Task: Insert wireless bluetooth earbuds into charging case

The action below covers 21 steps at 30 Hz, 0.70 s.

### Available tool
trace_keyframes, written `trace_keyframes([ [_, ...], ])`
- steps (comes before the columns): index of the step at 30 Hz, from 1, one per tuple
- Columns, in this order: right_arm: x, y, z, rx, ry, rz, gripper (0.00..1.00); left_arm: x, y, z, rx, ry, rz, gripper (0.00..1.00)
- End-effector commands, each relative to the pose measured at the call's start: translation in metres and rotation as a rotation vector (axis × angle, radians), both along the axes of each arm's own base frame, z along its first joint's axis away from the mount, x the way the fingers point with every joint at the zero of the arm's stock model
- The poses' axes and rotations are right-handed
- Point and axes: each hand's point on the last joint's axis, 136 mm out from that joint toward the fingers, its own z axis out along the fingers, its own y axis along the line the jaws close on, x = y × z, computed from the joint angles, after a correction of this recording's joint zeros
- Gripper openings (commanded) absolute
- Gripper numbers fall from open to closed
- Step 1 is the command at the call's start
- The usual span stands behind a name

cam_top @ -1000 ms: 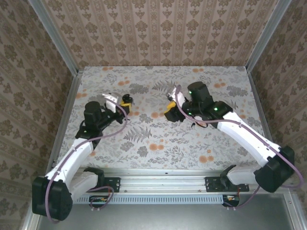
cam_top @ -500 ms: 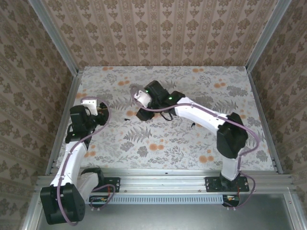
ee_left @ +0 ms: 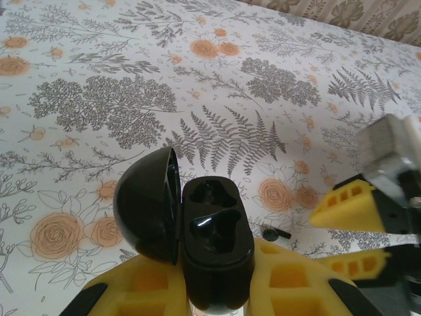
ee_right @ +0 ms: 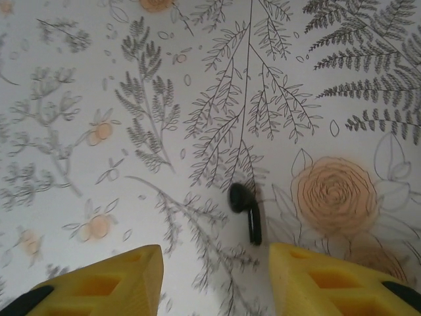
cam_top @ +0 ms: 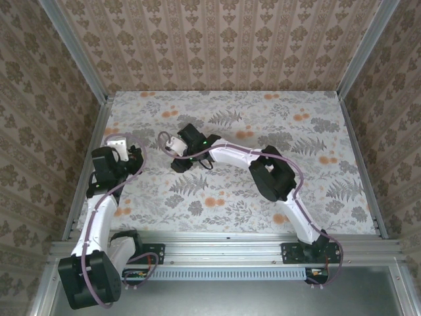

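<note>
Left gripper (ee_left: 217, 296) is clamped on the black charging case (ee_left: 217, 230). We see the case held between the yellow fingers (ee_left: 148, 293), with its lid (ee_left: 148, 204) swung open to one side and the two wells facing up. Right gripper (ee_right: 214, 270) has its fingers spread, with nothing between them. We note one black earbud (ee_right: 247, 210) lying on the floral tablecloth (ee_right: 99, 99), just ahead of that gap and closer to one finger. From the left wrist camera, it lies near the case.

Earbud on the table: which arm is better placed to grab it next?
Right. The right gripper is open, with the earbud just ahead between its fingers, while the left gripper is shut on the open charging case, both sockets empty.
</note>
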Motion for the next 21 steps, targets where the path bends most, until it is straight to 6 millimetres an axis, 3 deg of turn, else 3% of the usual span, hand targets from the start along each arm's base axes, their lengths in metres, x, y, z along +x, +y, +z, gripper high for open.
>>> trace_keyframes([
  [1,0.010,0.019,0.007,0.036,-0.039,0.041,0.49,0.000,0.005,0.006,0.024,-0.004,0.007,0.05],
  [12,0.019,0.026,-0.004,-0.033,-0.012,0.062,0.50,0.003,0.009,0.007,0.021,-0.003,0.018,0.05],
  [21,0.016,0.025,-0.018,-0.103,0.038,0.068,0.49,0.004,0.014,0.009,0.027,-0.005,0.031,0.05],
])
